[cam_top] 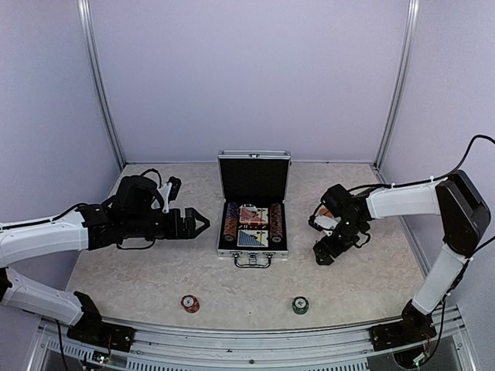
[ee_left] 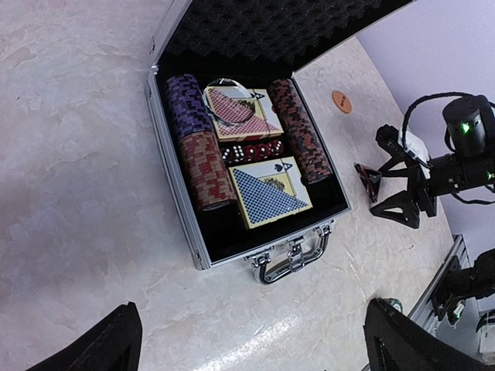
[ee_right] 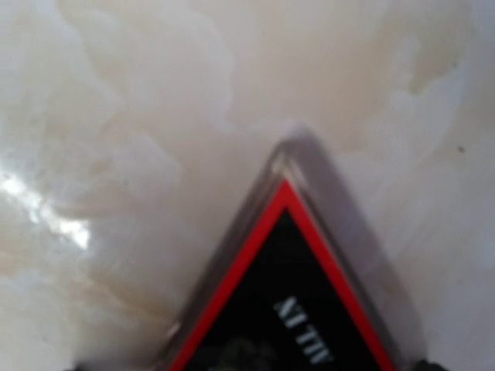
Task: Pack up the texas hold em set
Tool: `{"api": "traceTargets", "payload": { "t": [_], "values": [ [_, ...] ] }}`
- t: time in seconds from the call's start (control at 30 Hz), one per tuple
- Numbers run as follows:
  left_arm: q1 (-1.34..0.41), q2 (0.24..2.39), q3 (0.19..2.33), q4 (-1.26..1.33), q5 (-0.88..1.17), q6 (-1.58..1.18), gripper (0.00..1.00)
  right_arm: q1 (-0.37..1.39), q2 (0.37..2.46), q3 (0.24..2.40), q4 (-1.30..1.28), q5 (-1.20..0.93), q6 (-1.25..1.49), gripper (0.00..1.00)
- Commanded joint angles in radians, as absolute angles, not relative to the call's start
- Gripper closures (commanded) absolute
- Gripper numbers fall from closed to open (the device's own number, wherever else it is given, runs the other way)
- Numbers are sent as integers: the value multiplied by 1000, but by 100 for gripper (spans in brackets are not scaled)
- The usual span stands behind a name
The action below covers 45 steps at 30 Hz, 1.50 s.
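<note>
**A:** The silver case (cam_top: pixel 254 178) sits open mid-surface, with chips (ee_left: pixel 203 166) and both decks (ee_left: pixel 267 193) inside. To its right, the right gripper (cam_top: pixel 323 253) has its fingers spread wide with the triangle marker (ee_left: pixel 369 179) between them. Can't tell if they're actually gripping it.

**B:** Yep, and the left gripper (cam_top: pixel 201 224) hangs on the other side, fingers wide, empty. My worry: that marker looks thin and slick, so an edge pinch could let it pivot and drop. Also the red stack (cam_top: pixel 190 303) and green stack (cam_top: pixel 300 305) near the front could topple and scatter if grabbed off-centre.
</note>
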<state>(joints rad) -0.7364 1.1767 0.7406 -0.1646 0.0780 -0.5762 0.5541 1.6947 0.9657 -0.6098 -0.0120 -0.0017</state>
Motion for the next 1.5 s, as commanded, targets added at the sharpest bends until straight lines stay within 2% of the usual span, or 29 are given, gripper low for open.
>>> {"api": "traceTargets", "payload": {
  "t": [0.0,0.23,0.4,0.5,0.63,0.83,0.97,1.47],
  "values": [
    [-744,1183,770,-160,82,-564,1,566,1726,987,-618,-51,-32,10],
    [-746,1178,779,-163,82,-565,1,566,1718,991,-628,-91,-39,33],
    [-746,1195,813,-151,100,-564,1,566,1670,998,-621,-66,-41,35],
    [-750,1222,847,-139,113,-565,1,566,1631,999,-614,-65,-40,32],
    [-767,1260,877,-122,122,-564,1,570,1609,1001,-595,-87,-50,23],
    [-790,1308,899,-109,124,-562,1,571,1680,1069,-593,-145,-103,14],
    [-799,1313,911,-121,124,-562,1,570,1748,1152,-623,-136,-67,13],
    [-811,1315,882,-107,113,-577,1,625,1866,1194,-597,-65,109,5]
  ]
}}
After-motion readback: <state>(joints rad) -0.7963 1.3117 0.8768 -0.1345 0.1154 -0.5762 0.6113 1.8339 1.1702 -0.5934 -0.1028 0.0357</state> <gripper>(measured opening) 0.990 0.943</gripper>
